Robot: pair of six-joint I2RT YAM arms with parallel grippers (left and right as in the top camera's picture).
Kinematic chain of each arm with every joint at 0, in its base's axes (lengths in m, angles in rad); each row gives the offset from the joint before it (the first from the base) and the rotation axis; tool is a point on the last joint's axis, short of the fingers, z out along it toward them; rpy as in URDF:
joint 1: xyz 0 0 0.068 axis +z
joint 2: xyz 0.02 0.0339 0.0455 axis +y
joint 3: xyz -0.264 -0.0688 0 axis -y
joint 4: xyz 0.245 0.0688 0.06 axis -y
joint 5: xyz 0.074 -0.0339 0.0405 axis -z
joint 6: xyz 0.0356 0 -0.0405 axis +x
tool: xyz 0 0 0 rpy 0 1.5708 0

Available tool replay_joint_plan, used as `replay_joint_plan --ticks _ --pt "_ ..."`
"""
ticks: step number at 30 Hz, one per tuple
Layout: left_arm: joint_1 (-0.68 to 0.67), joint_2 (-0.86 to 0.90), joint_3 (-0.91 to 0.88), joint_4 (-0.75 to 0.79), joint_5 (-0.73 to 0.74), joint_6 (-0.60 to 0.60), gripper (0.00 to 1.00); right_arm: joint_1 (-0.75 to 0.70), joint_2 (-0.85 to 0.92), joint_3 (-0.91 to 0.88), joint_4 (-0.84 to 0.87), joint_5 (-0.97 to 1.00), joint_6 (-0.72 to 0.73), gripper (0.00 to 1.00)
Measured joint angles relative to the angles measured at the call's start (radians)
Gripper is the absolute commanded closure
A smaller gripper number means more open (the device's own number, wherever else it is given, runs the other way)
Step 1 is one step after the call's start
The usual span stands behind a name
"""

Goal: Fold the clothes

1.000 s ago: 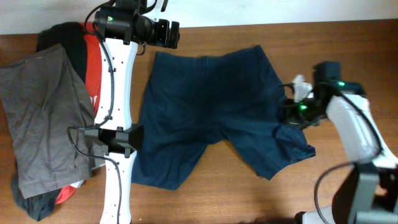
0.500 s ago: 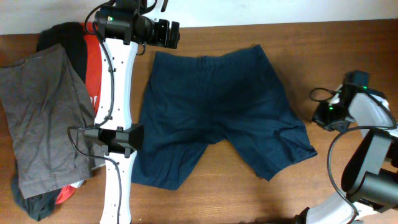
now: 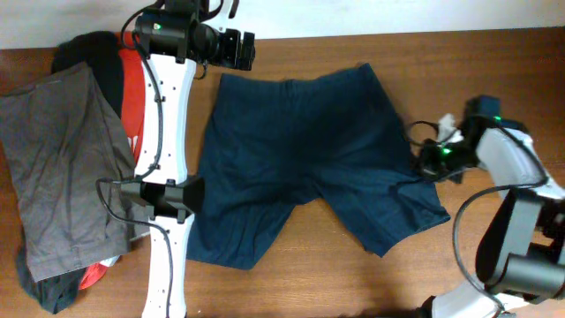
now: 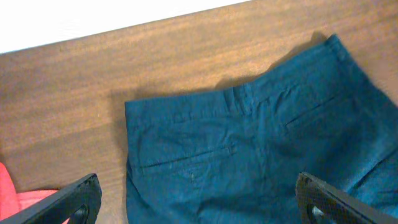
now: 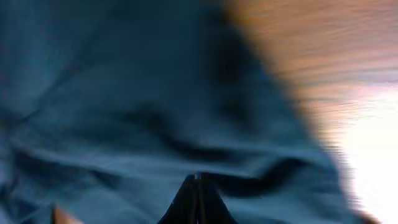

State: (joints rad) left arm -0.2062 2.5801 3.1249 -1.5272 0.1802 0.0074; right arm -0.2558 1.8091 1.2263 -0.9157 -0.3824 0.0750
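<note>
The dark navy-blue shorts (image 3: 309, 159) lie spread flat in the middle of the wooden table, waistband toward the back and both legs toward the front. They also fill the left wrist view (image 4: 261, 149), where the waistband and back pockets show. My left gripper (image 3: 243, 50) hovers open and empty above the back left corner of the waistband, its fingers wide apart (image 4: 199, 202). My right gripper (image 3: 426, 162) is at the right edge of the shorts. In the blurred right wrist view its fingers (image 5: 198, 180) are together over the navy fabric (image 5: 124, 93).
A pile lies at the left: grey shorts (image 3: 53, 168) on top, a red-orange top (image 3: 132, 97) and a black garment (image 3: 88, 49) beneath. The left arm's white links (image 3: 163, 150) run along the shorts' left side. Bare wood (image 3: 477, 71) lies at the right.
My right gripper moved away to the right off the shorts, then came back left to their right edge. The right leg's bunched fabric now lies flatter. The left arm has not moved.
</note>
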Motion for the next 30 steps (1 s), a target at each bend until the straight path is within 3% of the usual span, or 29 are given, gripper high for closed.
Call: replay_joint_plan --ticks 6,10,17,30 --pt "0.000 0.067 0.000 -0.016 0.000 0.000 0.01 0.221 -0.013 -0.002 0.008 0.037 0.011 0.96" --pt "0.000 0.091 -0.006 -0.010 0.000 0.000 0.01 0.294 -0.013 -0.042 0.081 0.067 0.044 0.96" --pt "0.000 0.091 -0.006 0.015 0.000 0.000 0.01 0.307 0.000 -0.151 0.265 0.103 0.111 0.96" --pt "0.000 0.091 -0.006 0.024 0.000 0.000 0.01 0.279 0.108 -0.126 0.493 0.129 0.229 0.96"
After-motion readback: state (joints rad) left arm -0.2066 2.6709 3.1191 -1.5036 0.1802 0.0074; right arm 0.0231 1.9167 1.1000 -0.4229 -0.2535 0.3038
